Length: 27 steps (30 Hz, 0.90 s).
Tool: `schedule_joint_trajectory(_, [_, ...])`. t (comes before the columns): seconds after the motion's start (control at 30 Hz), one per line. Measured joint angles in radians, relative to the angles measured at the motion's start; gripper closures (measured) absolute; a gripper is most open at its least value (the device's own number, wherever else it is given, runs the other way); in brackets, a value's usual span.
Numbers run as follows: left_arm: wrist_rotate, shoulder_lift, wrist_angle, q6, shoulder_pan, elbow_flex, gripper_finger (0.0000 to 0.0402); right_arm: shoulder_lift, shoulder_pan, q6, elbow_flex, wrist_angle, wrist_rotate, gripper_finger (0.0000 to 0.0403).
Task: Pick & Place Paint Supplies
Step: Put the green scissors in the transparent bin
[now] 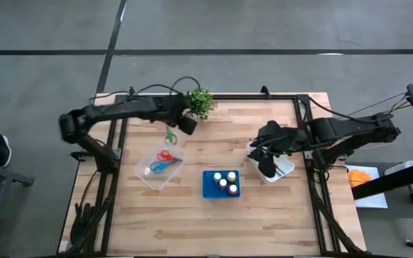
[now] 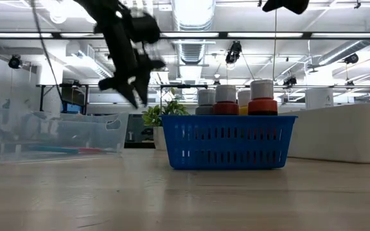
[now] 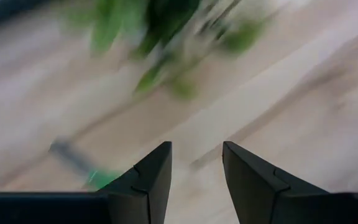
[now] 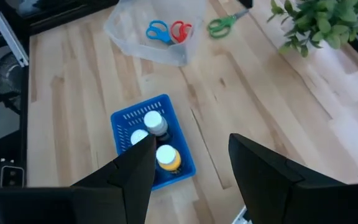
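The blue basket (image 2: pixel 229 141) is seen nearest. The green scissors (image 1: pixel 169 135) are left just near-left of the empty, parted left claw (image 1: pixel 190 123); the parted right claw (image 1: pixel 267 166) waits.

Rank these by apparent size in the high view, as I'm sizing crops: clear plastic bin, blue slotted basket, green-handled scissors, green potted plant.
1. Clear plastic bin.
2. Blue slotted basket.
3. Green potted plant.
4. Green-handled scissors, smallest.

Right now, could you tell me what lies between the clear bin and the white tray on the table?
The blue basket of paint bottles sits between the clear bin and the white tray, as the high view shows.
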Motion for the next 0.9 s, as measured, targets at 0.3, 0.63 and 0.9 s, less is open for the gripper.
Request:
schedule_joint_trajectory(0.3, [0.019, 0.249, -0.249, -0.035, 0.019, 0.090, 0.0250, -0.021, 0.045, 0.012, -0.012, 0.037, -0.007, 0.0202])
schedule_joint_trajectory(0.63, [0.039, 0.292, -0.232, -0.088, 0.024, 0.079, 0.0250, -0.009, 0.090, 0.010, 0.040, 0.047, 0.000, 0.0202])
schedule_joint_trajectory(0.9, [0.049, 0.292, -0.214, -0.128, 0.024, 0.038, 0.0289, -0.008, 0.099, 0.011, 0.039, 0.047, 0.000, 0.0202])
